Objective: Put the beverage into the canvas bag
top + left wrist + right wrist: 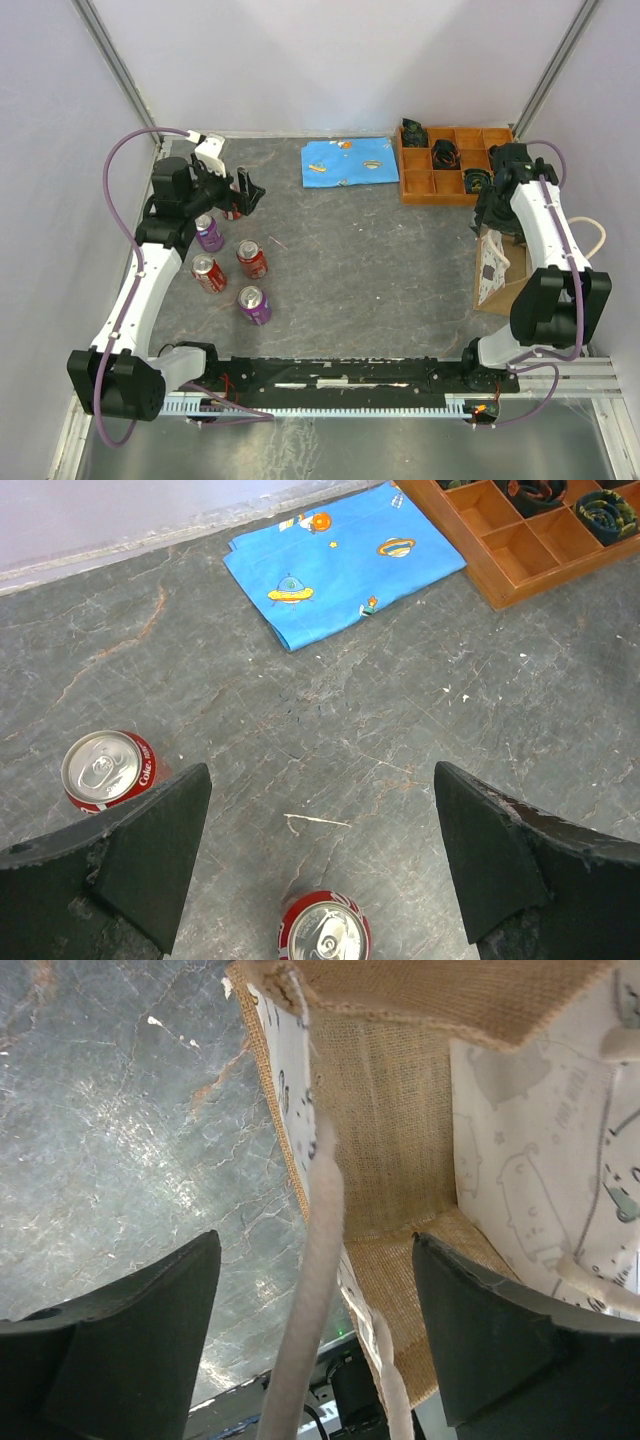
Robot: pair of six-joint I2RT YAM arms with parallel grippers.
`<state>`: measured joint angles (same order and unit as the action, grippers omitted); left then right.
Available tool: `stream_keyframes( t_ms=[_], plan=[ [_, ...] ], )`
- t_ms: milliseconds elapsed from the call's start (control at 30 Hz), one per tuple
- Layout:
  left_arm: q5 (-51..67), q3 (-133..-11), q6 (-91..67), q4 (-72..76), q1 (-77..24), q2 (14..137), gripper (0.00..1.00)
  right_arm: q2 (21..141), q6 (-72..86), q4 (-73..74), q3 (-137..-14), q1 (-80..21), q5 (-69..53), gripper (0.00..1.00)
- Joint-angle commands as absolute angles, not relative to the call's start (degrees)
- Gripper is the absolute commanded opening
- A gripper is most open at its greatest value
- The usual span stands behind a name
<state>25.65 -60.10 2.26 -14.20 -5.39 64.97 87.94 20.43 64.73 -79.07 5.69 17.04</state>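
Note:
Several beverage cans stand at the left of the table: a purple can (209, 232), a red can (252, 259), a second red can (208, 274) and another purple can (254, 305). My left gripper (245, 195) hovers open just behind them. In the left wrist view the open left gripper (320, 770) has one red can (324, 932) below its gap and another red can (108, 770) beside the left finger. The canvas bag (497, 272) stands at the right, partly hidden by my right arm. My right gripper (315, 1237) is open above the bag's mouth (390, 1140). A cream rope handle (320, 1290) runs loose between the fingers.
A blue printed cloth (350, 162) lies at the back middle. The orange compartment tray (455, 178) with dark items sits at the back right. Pale walls close in the left, right and back sides.

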Motion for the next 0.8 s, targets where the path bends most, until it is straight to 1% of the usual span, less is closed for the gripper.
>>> stream_keyframes(
  t_ms=[0, 67, 167, 200, 233, 300, 333, 367, 567, 767],
  plan=[
    [26.36, -60.21, 4.98, -14.01, -5.56, 63.29, 0.98, 89.13, 19.41, 61.79, -78.78, 6.03, 17.26, 0.74],
    [26.36, -60.17, 5.01, -14.13, -5.63, 63.36, 0.98, 89.95, 19.3, 61.43, -78.75, 6.03, 17.63, 0.68],
    [26.72, -60.35, 5.0, -14.54, -5.68, 63.63, 0.98, 91.12, 18.48, 60.33, -77.64, 6.01, 18.82, 0.64],
    [26.65, -60.45, 5.12, -14.73, -5.75, 63.7, 0.98, 91.49, 18.3, 59.93, -77.27, 6.05, 19.03, 0.59],
    [26.59, -60.54, 5.29, -14.93, -5.82, 63.72, 0.98, 91.88, 18.09, 59.76, -76.97, 6.06, 19.02, 0.51],
    [26.32, -60.56, 5.61, -15.26, -6.06, 63.58, 0.98, 92.63, 18.08, 59.67, -76.7, 6.02, 18.68, 0.19],
    [26.38, -60.49, 5.48, -15.35, -6.14, 63.49, 0.98, 92.87, 18.37, 59.82, -76.91, 6.05, 18.14, 0.05],
    [26.42, -60.35, 5.3, -15.38, -6.1, 63.41, 0.98, 92.91, 18.76, 60.16, -77.23, 5.94, 17.51, 0.0],
    [26.97, -60.24, 4.43, -15.47, -6.14, 63.48, 0.98, 90.93, 21.09, 64.06, -82.44, 1.62, 18.8, 0.0],
    [26.89, -60.97, 4.58, -15.47, -6.43, 63.81, 0.98, 90.78, 26.71, 69.94, -89.3, -7.31, 22.02, 0.0]
  ],
)
